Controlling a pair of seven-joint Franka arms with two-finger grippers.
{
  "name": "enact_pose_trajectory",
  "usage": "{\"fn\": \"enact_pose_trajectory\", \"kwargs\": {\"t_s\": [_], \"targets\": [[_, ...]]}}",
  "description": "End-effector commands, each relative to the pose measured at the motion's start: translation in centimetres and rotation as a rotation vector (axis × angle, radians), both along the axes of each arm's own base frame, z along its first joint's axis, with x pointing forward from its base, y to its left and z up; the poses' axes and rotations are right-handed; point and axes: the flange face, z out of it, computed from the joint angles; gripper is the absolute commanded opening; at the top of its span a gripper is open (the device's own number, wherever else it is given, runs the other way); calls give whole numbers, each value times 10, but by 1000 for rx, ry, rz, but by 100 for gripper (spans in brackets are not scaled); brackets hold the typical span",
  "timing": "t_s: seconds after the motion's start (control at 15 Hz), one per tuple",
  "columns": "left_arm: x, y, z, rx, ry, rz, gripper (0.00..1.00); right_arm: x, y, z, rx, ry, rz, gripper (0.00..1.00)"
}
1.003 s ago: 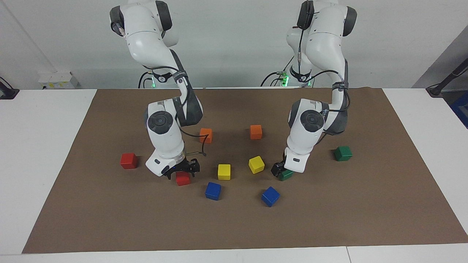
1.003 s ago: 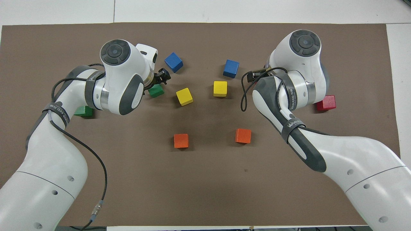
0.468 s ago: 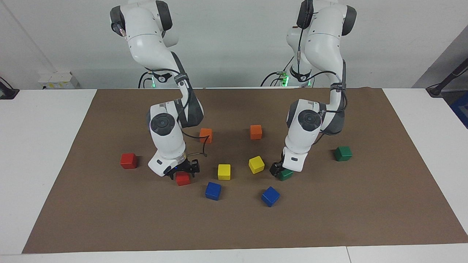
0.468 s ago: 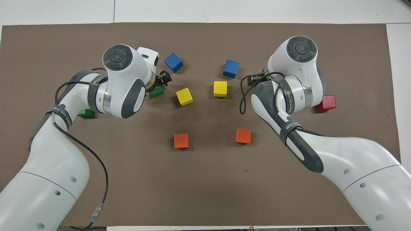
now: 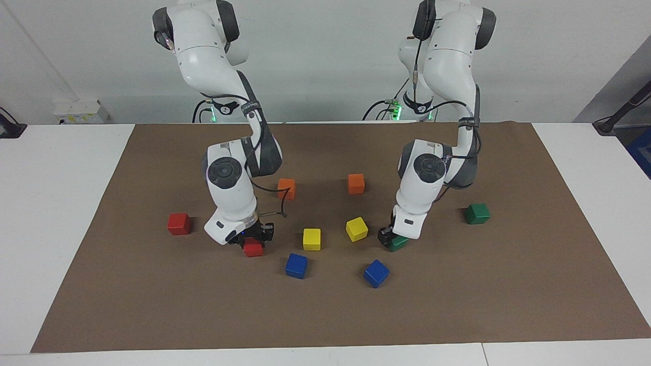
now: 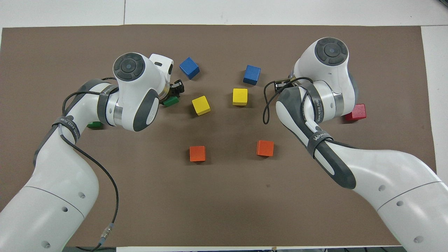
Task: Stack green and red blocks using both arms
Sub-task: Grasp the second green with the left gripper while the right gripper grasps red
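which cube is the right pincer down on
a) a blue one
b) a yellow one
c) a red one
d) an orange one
c: in the facing view the right pincer is shut on the red cube beside the yellow cube, while the left pincer is on a green cube.

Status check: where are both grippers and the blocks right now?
Right gripper shut on red block. Left gripper shut on green block. Both blocks on the mat. Other red block, other green block unobstructed.
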Motion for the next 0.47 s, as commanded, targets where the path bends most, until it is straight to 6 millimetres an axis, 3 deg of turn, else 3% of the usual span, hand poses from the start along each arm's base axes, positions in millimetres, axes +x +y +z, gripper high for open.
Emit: {"fn": "enact_pose_trajectory", "kwargs": {"t_s": [0.0, 0.13, 0.4], "targets": [[-6, 12, 15, 42, 27, 5, 0, -3, -37, 53, -9, 10, -56, 0], [-7, 24, 39, 66, 44, -32, 0, -8, -81, 77, -12, 45, -68, 0], [-7, 141, 98, 70, 97, -202, 0, -30, -131, 87, -15, 104, -120, 0]]}}
